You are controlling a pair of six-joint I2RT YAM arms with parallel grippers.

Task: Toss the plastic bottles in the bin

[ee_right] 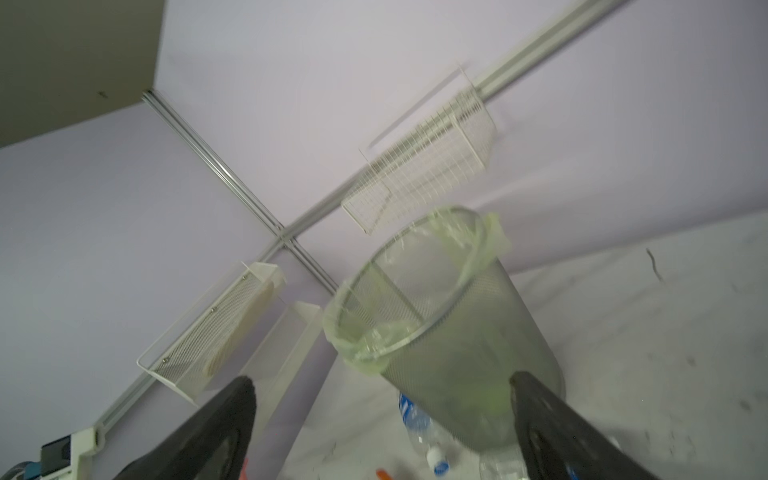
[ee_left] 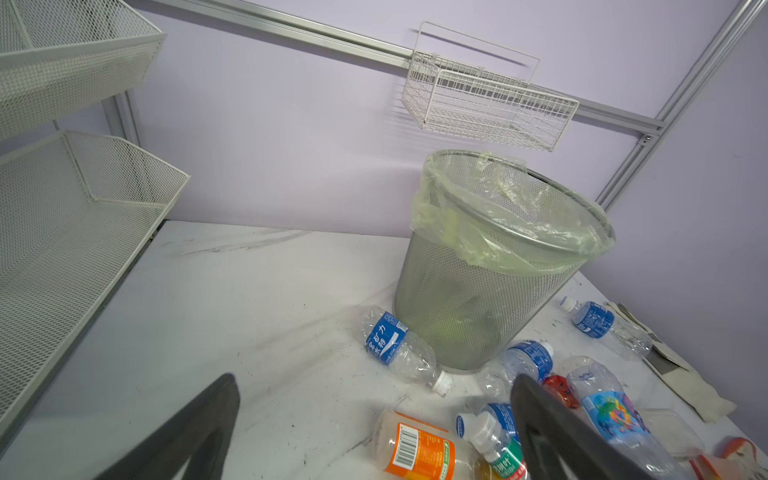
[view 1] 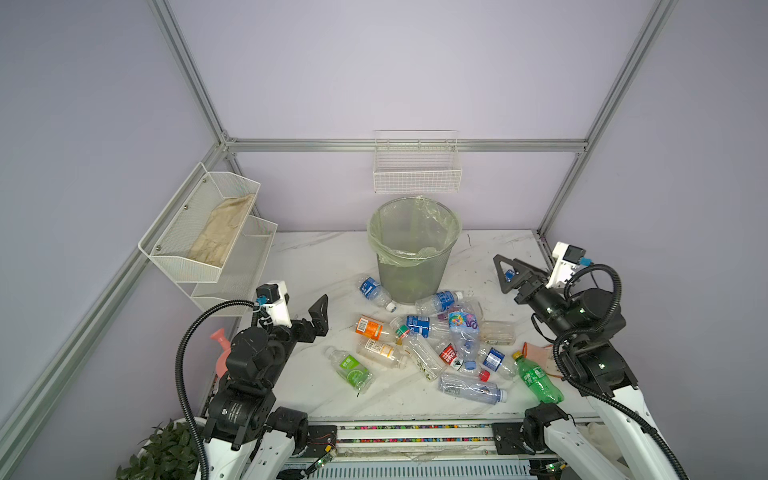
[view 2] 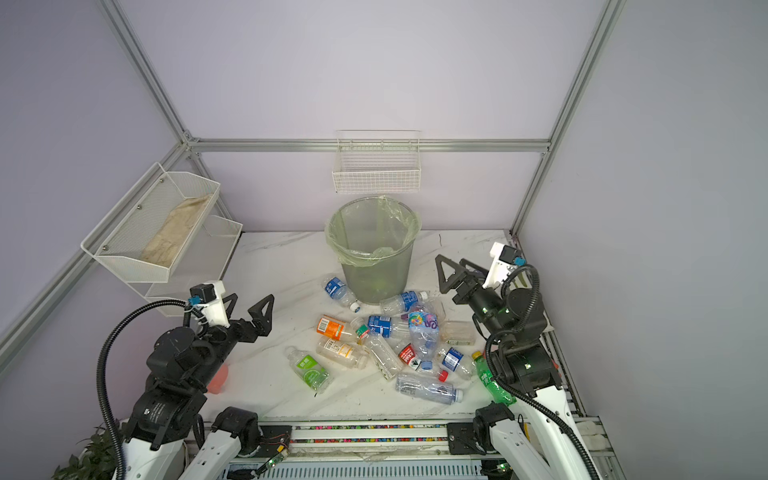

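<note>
Left hand [view 2: 251, 300], right hand [view 2: 449, 259], one bin [view 1: 411, 276], about fifteen bottles [view 1: 420, 324]

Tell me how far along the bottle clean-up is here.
Done: nothing evident; whether the bin holds anything is unclear through its mesh. In hand: nothing, the left gripper and right gripper are both open and empty. Left: the plastic bottles, lying scattered on the table before the bin.
</note>
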